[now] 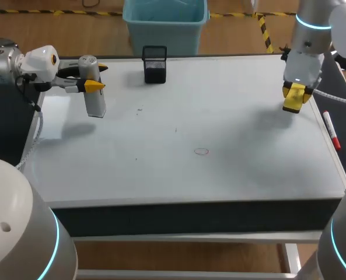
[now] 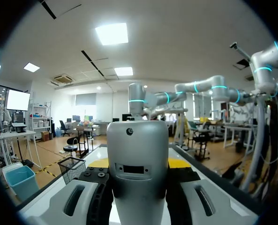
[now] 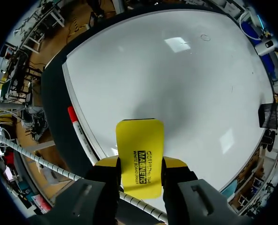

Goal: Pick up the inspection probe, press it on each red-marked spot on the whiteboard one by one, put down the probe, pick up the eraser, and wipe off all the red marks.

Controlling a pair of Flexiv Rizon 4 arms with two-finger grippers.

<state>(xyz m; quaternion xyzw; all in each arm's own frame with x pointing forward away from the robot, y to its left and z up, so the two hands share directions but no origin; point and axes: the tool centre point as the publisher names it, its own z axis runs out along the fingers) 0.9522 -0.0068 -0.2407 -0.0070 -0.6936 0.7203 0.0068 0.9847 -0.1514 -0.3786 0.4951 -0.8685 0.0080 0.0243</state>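
Note:
My left gripper [image 1: 90,80] is shut on the inspection probe [image 1: 94,93], a grey cylinder held upright over the whiteboard's [image 1: 231,105] far left part. The left wrist view shows the probe [image 2: 138,140] filling the gap between the fingers of the left gripper [image 2: 139,165]. At the far right, my right gripper [image 1: 295,93] is shut on the yellow eraser [image 1: 293,100], a little above the board. In the right wrist view the eraser [image 3: 139,147] juts out of the right gripper [image 3: 139,164]. One small red ring mark [image 1: 202,151] [image 3: 205,37] lies near the board's middle.
A black mesh pen cup [image 1: 154,64] [image 3: 268,116] stands at the board's back edge, right of the probe. A red marker pen [image 1: 331,129] [image 3: 78,125] lies along the board's right edge, close to the eraser. A few faint dark specks [image 1: 139,109] dot the board.

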